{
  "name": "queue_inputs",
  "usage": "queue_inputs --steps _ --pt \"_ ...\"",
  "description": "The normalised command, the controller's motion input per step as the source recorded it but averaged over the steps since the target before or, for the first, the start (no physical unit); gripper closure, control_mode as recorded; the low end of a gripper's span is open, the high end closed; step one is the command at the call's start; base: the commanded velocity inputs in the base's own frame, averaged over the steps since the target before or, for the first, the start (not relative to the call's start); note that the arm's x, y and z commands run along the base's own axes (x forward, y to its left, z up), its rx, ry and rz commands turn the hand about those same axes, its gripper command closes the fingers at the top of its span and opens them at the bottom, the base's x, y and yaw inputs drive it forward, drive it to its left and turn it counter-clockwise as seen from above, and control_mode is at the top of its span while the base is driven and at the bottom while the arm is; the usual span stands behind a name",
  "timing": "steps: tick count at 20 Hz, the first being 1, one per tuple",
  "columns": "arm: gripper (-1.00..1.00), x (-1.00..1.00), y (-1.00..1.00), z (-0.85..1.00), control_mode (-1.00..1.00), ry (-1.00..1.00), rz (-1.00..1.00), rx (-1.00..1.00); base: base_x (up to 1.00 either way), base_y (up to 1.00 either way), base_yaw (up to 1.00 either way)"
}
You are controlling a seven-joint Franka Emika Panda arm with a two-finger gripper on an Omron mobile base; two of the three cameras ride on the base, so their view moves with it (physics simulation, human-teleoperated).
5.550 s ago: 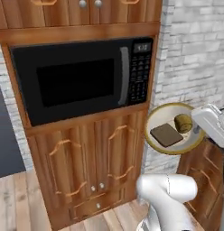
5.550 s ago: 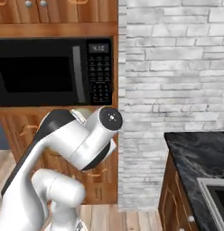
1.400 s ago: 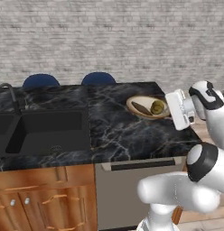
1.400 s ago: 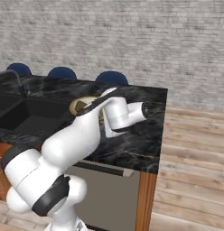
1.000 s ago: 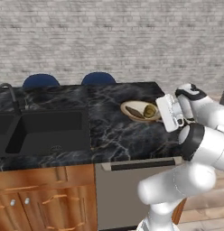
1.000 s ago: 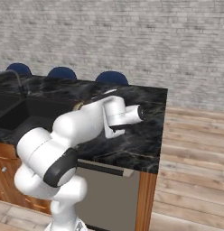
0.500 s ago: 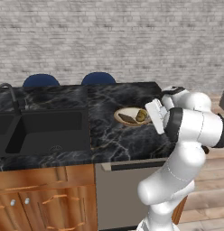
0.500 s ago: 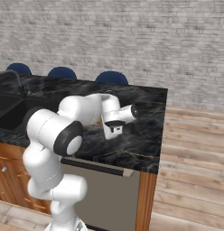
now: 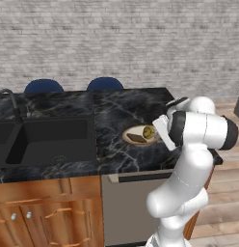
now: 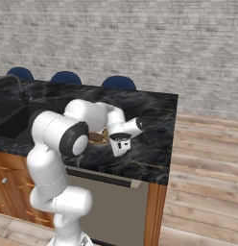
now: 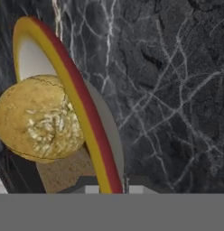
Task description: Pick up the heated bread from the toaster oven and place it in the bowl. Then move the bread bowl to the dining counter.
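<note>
The bowl sits low over the dining counter's black marble tabletop, right of the built-in sink and toward the counter's near right part, with the heated bread as a small golden lump on its right side and a flat dark brown piece beside it. In the hand view the bread fills the left, pressed against the inner face of the yellow-gold rim, and the rim runs up the picture from between the finger tips at the bottom, so the bowl extends straight ahead of the gripper, which looks clamped on that rim edge; the bowl lies to the arm's left of the hand in the left base view, where the gripper meets its right rim. Whether the bowl's base already touches the marble I cannot tell; it looks at or just above the surface, so the coming move turns on that last small gap beneath it and then on letting go and backing away to the right. Compared with half a second ago the bowl has come a little lower and nearer the tabletop's front, the arm has folded in closer over the counter, and the base has not driven, since sink and blue chairs hold their places
</note>
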Motion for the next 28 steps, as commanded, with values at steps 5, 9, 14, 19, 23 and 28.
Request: queue_inputs --steps 5,9,14,19,23,28 --pt "1.0 0.05 0.02 -0.4 -1.0 0.0 0.0 -0.07 0.0 0.0 0.0" --pt "1.0 0.3 0.18 -0.27 -1.0 0.0 -0.02 -0.05 0.0 0.0 0.0" --pt "-1.0 0.01 0.0 0.07 -1.0 0.02 -0.02 0.01 0.0 0.0 0.0" --pt "-1.0 -0.48 -0.56 0.39 -1.0 -0.05 -0.1 0.08 0.0 0.0 0.0" --pt "-1.0 -0.94 -0.82 0.33 -1.0 -0.16 -0.08 0.07 0.0 0.0 0.0" --pt "-1.0 -1.0 -0.75 0.45 -1.0 -0.32 -0.09 0.05 0.0 0.0 0.0"
